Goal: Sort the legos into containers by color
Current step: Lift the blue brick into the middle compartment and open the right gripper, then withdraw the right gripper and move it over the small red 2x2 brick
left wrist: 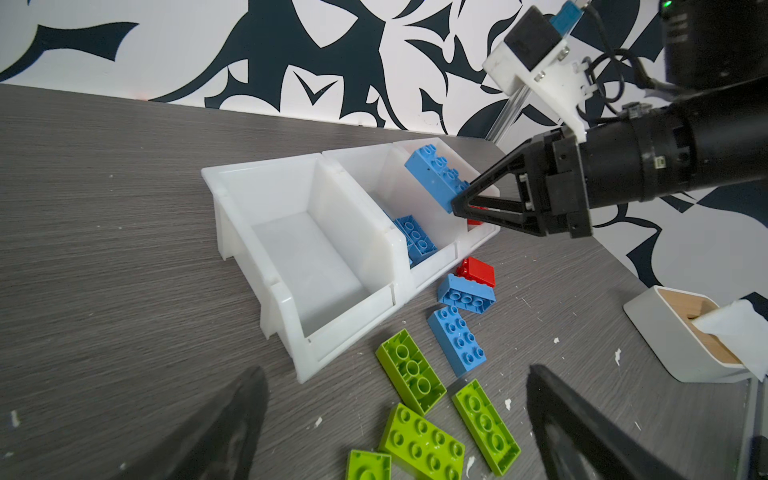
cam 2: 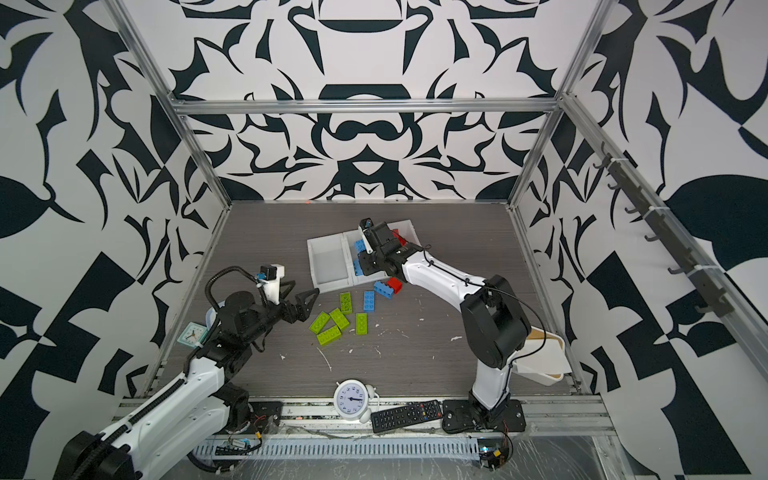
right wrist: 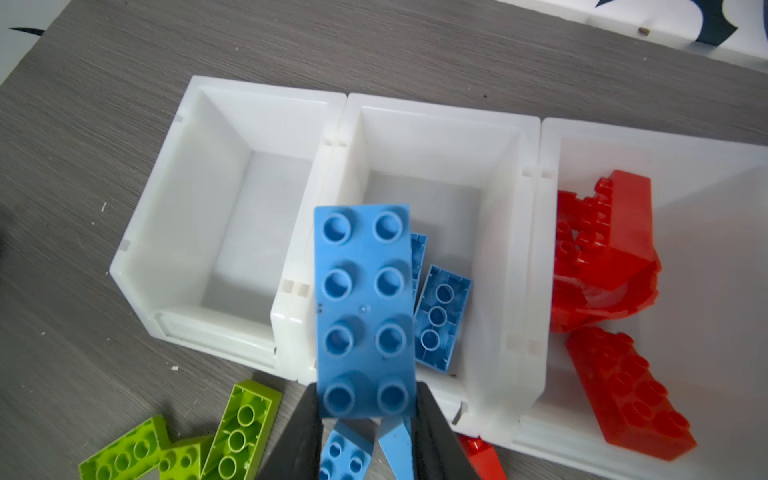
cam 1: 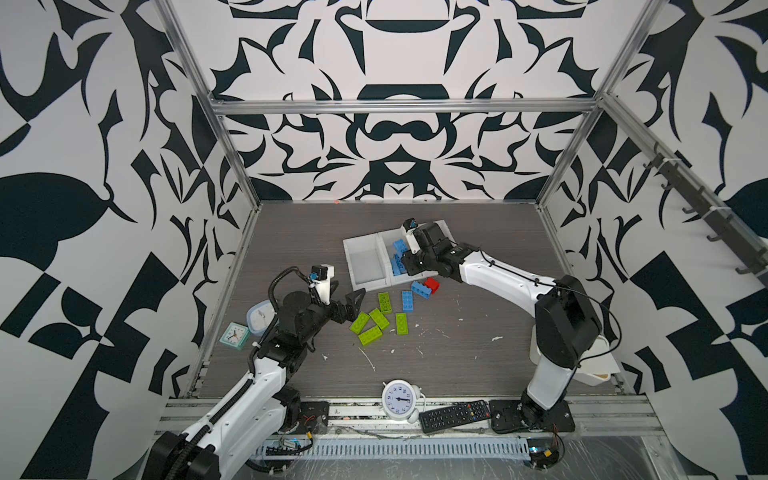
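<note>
Right gripper (right wrist: 368,405) is pinching a light blue lego (right wrist: 363,307) by one short end, studs facing the wrist camera, and is holding it over the middle container (right wrist: 440,124) of three joined white bins. That bin is carrying other blue legos (right wrist: 442,318). The end container (right wrist: 685,166) on the right arm's side is holding red legos (right wrist: 627,390), including a curved piece (right wrist: 606,249). The third container (right wrist: 208,166) is sitting on the left arm's side of the middle one.

Left gripper (cam 1: 355,305) is hovering with jaws spread wide, gripping nothing, just beside five green legos (cam 1: 379,319) lying loose on the desk (cam 1: 457,353). Two loose blue legos (cam 1: 407,301) and one loose red lego (cam 1: 432,285) are lying just in front of the containers, the red one touching a blue one.
</note>
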You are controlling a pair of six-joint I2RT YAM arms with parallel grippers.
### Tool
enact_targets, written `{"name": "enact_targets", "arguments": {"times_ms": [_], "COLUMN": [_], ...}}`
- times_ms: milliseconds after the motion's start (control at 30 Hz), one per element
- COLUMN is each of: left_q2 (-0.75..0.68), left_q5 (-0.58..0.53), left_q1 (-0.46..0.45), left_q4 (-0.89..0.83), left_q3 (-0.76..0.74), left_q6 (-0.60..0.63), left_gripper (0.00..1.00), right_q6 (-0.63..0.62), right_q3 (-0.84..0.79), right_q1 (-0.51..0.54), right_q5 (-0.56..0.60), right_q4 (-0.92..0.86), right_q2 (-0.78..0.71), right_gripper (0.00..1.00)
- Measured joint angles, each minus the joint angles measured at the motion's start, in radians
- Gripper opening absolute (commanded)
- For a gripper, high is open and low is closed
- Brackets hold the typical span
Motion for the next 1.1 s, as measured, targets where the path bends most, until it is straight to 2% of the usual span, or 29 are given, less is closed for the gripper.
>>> {"name": "enact_targets", "arguments": {"times_ms": [333,467,600,700,933,1100], "left_q2": [0.0,-0.001,-0.001,-0.001,0.002,0.002], "left_q5": [0.0,0.0,0.0,0.0,0.0,0.0], "left_q1": [0.0,0.0,0.0,0.0,0.0,0.0], "left_q4": [0.0,0.0,0.0,0.0,0.0,0.0], "left_q3": [0.0,0.0,0.0,0.0,0.0,0.0], "left_q6": [0.0,0.0,0.0,0.0,0.0,0.0], "left_gripper": [1.0,1.0,1.0,1.0,1.0,1.0], "right_q6": [0.003,0.01,0.023,0.024,0.017,0.01], "right_q3": [0.052,0.059,0.068,0.072,0.059,-0.076], "right_q1": [-0.007,-0.008,-0.01,-0.012,-0.012,-0.012], "right_q5": [0.007,0.016,0.021,0.024,0.016,0.005], "right_q4": [0.004,0.005,0.003,0.002,-0.022,-0.029], "right_q2": [0.077,0.102,0.126,0.129,0.09,-0.104], "right_gripper": [0.28,0.36,0.53,0.6,0.6,0.54]}}
